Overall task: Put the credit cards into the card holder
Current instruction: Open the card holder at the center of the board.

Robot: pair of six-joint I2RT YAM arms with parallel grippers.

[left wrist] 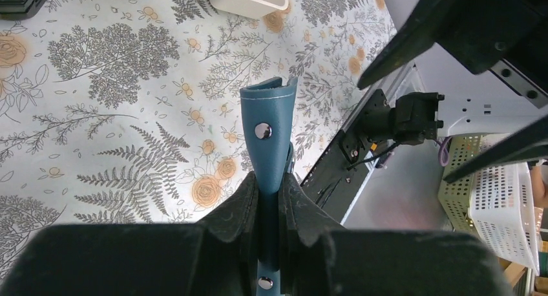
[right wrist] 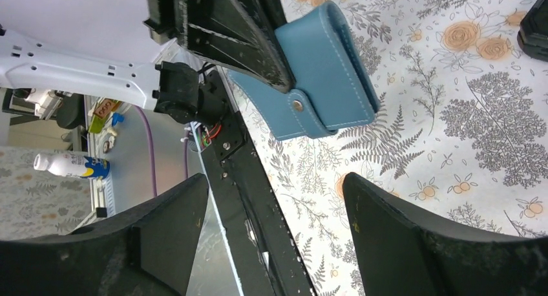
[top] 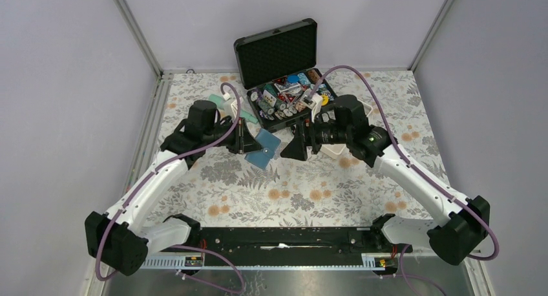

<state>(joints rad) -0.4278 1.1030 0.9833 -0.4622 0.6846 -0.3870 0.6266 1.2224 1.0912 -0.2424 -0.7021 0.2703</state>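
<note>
Floral table, open black case at the back, both grippers meeting in front of it.
The left gripper is clamped on the teal card holder, mid-table between the arms; the right gripper faces it, jaws wide apart, holding nothing. A snap stud shows on the flap.

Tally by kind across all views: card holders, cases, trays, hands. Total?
card holder: 1
black case: 1
white tray: 1
hands: 2 (left hand, right hand)
Total: 5
</note>
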